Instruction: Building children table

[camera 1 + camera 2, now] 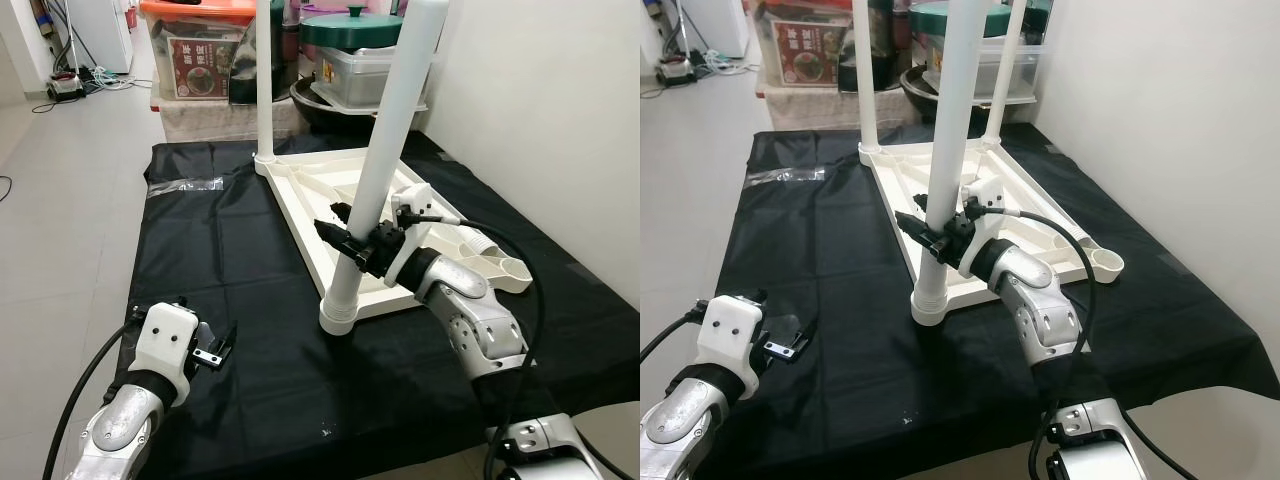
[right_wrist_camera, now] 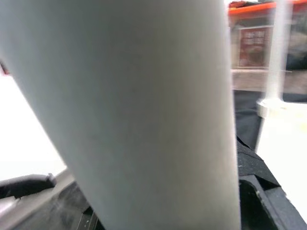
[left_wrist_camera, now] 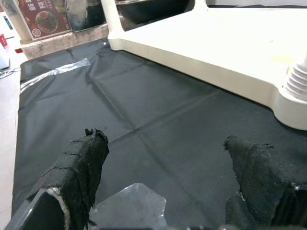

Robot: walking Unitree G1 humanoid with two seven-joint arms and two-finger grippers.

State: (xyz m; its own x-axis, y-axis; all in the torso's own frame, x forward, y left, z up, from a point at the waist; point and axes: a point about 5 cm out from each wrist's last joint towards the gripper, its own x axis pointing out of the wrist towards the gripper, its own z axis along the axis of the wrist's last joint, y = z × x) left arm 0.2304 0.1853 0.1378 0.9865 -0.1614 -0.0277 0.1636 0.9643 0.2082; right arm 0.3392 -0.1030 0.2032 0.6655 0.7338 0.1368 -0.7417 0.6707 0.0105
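Black cloth (image 1: pixel 240 300) on raised table, storage boxes (image 1: pixel 200 50) behind, perhaps pots inside; right pincer (image 1: pixel 345 232) clamped on white table leg (image 1: pixel 385 150), left pincer (image 3: pixel 163 172) apart.

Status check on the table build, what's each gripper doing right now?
Right gripper clamped on near table leg, upright in tabletop corner. Left gripper open, low over black cloth. Nothing blocking.
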